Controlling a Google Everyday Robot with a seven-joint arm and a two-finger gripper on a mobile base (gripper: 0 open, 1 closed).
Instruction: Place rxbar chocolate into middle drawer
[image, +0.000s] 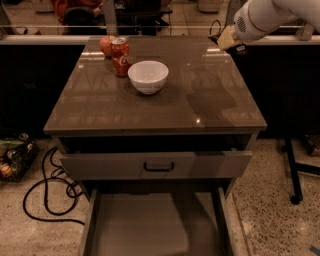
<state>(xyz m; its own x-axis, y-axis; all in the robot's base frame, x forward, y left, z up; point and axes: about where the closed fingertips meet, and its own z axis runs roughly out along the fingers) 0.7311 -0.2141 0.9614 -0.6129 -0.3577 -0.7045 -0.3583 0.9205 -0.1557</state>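
My gripper (228, 39) hangs at the end of the white arm (260, 17), over the table's far right corner. The rxbar chocolate does not show clearly; a small dark shape (240, 48) sits just under the gripper at the table edge, and I cannot tell what it is. The middle drawer (150, 225) is pulled wide open at the bottom of the view, with a plain grey floor and nothing visible in it. It is far below and in front of the gripper.
A white bowl (148, 76), a red soda can (120, 56) and a red round fruit (106, 45) stand at the table's back left. The upper drawer front with a black handle (159, 166) is slightly out. Cables (45, 195) lie on the floor at left.
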